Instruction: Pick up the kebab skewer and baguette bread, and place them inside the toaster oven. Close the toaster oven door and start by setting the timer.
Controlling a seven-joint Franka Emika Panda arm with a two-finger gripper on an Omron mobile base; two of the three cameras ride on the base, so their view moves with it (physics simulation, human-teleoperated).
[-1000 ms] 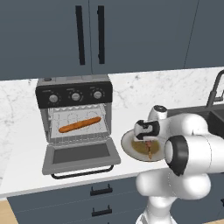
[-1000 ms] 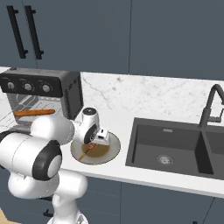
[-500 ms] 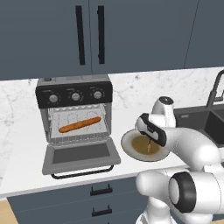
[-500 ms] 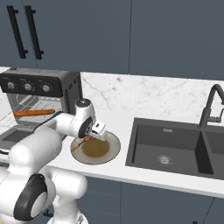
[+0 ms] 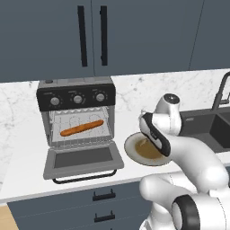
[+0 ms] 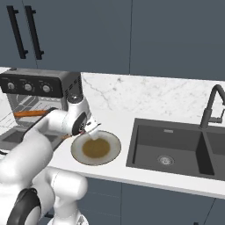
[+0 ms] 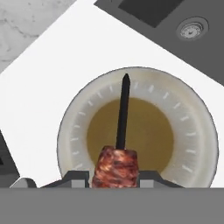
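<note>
Since a second ago your claw (image 7: 114, 177) has risen a little over the plate (image 7: 192, 144), clamped on the kebab skewer (image 7: 119, 151) by its meat. Baguette bread (image 5: 82, 127) lies on the rack; the toaster oven door (image 5: 83, 159) hangs open. Watch the long stick: it may catch the oven frame or nudge the loaf.

Cream plate (image 5: 133, 150) (brown centre), dark sink (image 6: 176, 149), faucet (image 6: 212, 105)

Baguette bread (image 5: 82, 127) lies in open toaster oven (image 5: 76, 117); kebab skewer (image 7: 118, 153) lifted.
</note>
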